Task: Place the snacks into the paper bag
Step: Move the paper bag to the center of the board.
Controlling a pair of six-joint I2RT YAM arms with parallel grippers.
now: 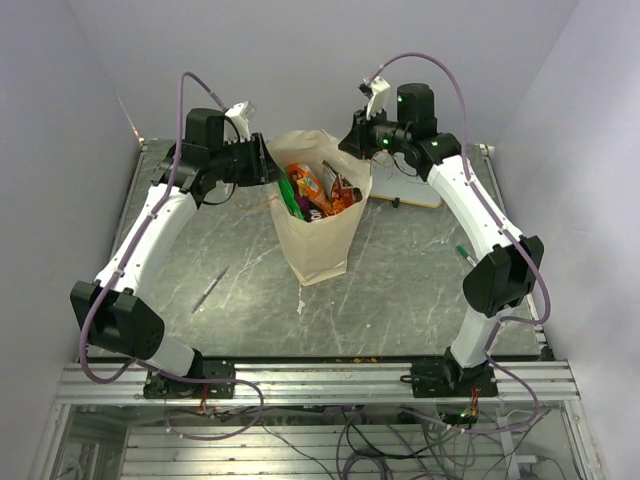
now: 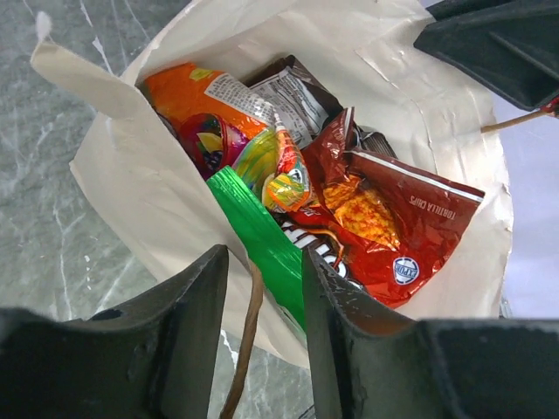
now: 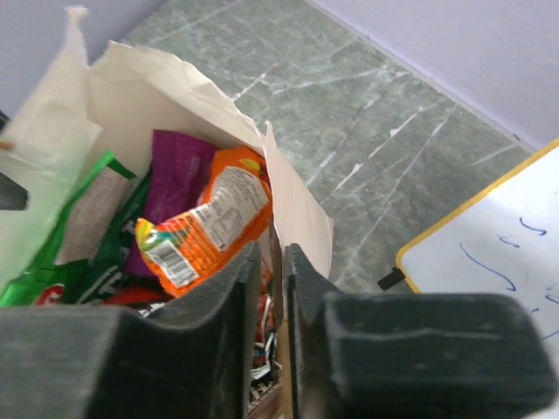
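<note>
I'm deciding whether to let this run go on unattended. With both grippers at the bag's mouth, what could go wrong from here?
The right gripper is closed on the paper bag's thin rim; a pull could tear it or tip the bag. The cord handle hangs between the left gripper's parted fingers and might snag if it withdraws. The orange packet and the red tortilla chips packet sit high near the mouth, so a tilt could spill them.

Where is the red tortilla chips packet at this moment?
In the left wrist view, the red tortilla chips packet lies inside the paper bag, at its right side, next to the green packet.
</note>
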